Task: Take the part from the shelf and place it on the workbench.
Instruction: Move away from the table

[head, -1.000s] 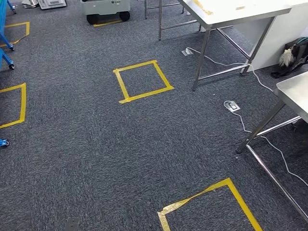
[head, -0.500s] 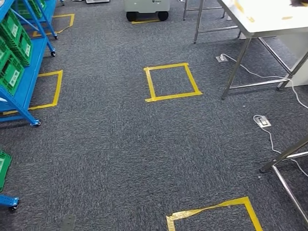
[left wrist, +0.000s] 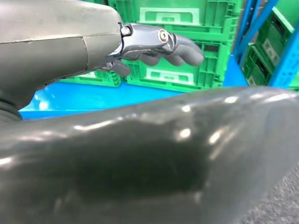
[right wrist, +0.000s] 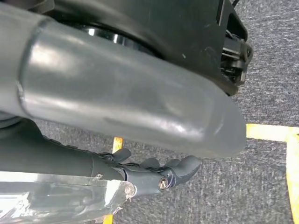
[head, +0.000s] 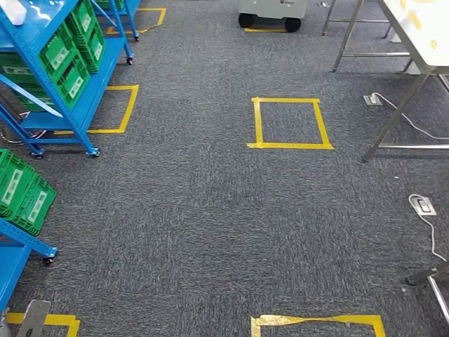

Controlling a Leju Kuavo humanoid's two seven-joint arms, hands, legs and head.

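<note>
A blue wheeled shelf (head: pixel 79 105) with several green bins (head: pixel 69 63) stands at the left of the head view. A small white object (head: pixel 13 10) lies on its top level; what it is I cannot tell. A second blue shelf (head: pixel 21 242) with green bins (head: pixel 24 193) is nearer, at the lower left. The white-topped workbench (head: pixel 424 35) shows at the upper right. My left hand (left wrist: pixel 162 44) hangs beside green bins (left wrist: pixel 176 18), fingers loosely extended, holding nothing. My right hand (right wrist: pixel 159 175) hangs over the carpet, also holding nothing.
Yellow tape squares (head: pixel 288 123) (head: pixel 318 323) (head: pixel 119 109) mark the grey carpet. A white wheeled unit (head: pixel 273 10) stands at the back. Floor sockets (head: pixel 424 206) (head: pixel 372 100) with white cables lie near the steel table legs (head: pixel 394 116) on the right.
The whole picture has shifted right as the camera turned left. The blue shelves with green bins have come into view; the tables have slid toward the right edge.
</note>
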